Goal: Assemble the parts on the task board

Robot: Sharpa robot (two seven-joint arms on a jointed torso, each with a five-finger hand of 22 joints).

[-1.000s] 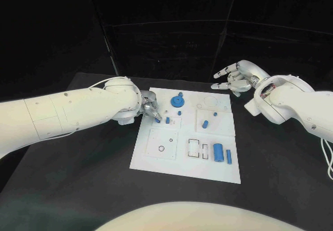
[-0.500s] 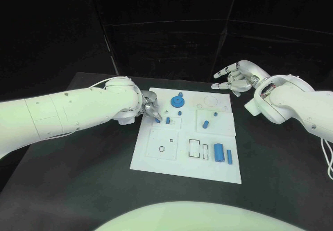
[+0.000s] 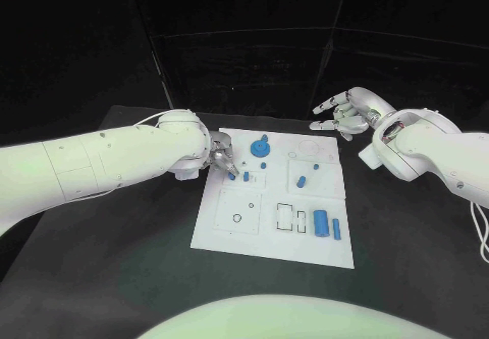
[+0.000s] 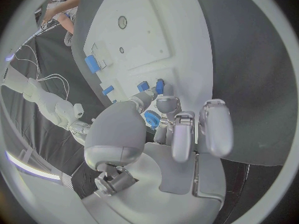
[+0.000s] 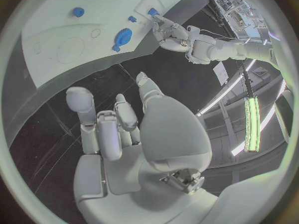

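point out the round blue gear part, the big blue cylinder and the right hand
round blue gear part (image 3: 261, 148), head view, its disc face
big blue cylinder (image 3: 322, 224), head view, mid-length
right hand (image 3: 348, 113), head view, back of the hand

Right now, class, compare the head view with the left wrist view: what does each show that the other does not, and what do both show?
Head view alone: the thin blue cylinder near the board's near right corner. Left wrist view alone: the left hand's palm from behind. Both: the white board, the empty right hand beyond its far right corner, the left hand with its fingers at small blue parts, and the blue gear.
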